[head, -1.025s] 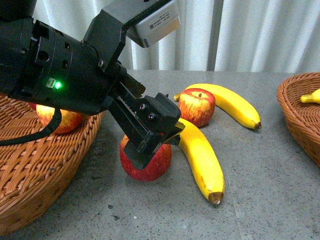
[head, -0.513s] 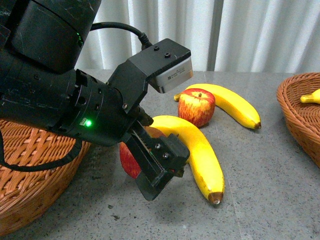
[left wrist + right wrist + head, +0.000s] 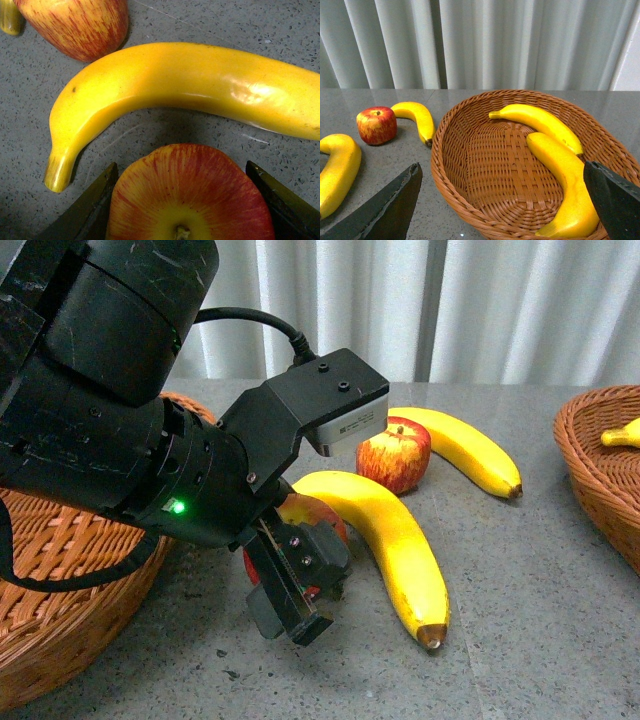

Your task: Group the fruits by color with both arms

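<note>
Our left claw (image 3: 305,592) is down low over the grey table (image 3: 545,640). One red apple (image 3: 190,192) sits between its two fingers (image 3: 87,212). The fingers are right up against the apple on both sides, but we cannot tell if they are squeezing it. The apple's stem end faces the left wrist camera.

Just beside this apple lies a long yellow banana (image 3: 400,540), curving round it. Behind that banana is a second apple (image 3: 395,452), standing upright on the table. It touches another banana (image 3: 470,445) that bends round its far side.

A brown basket (image 3: 60,590) sits to our left, half hidden by the big black arm. The other basket (image 3: 440,165) sits to our right, with two bananas in it, a far one (image 3: 540,122) and a near one (image 3: 567,190), lying side by side.

Our right claw (image 3: 497,205) is held level, short of that basket and facing it. Its fingers are spread wide apart and hold nothing.
</note>
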Controlling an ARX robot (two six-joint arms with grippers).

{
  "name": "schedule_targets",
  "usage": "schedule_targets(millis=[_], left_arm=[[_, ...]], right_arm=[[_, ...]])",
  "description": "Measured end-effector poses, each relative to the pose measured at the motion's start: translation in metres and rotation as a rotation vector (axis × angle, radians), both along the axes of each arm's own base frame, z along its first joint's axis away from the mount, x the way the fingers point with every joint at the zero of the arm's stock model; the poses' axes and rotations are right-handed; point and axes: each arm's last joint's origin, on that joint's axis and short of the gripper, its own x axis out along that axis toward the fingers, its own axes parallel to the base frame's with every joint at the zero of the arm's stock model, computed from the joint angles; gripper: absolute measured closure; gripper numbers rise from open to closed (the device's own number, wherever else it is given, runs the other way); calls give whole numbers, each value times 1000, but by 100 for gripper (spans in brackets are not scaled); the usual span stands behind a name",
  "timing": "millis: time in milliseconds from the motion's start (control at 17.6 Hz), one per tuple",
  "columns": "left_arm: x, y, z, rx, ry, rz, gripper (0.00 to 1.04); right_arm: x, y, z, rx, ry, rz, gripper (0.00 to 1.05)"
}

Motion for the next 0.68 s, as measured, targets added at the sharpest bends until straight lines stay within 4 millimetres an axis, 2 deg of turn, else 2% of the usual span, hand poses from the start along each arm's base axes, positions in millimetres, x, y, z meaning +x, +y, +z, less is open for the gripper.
schedule_targets(millis=[171,285,342,456,683], left_arm=[[4,-5,13,-18,-48,0,38],[6,-4,39,-60,-148,50,38],[7,-1,55,-95,-208,105,38],[9,18,84,-169,-317,293,38],[7,41,98,-225,-380,454,38]], right_arm=[[0,0,0,0,0,0,7],[0,0,0,0,0,0,7],[0,0,0,0,0,0,7],[0,0,0,0,0,0,7],[0,0,0,0,0,0,7]])
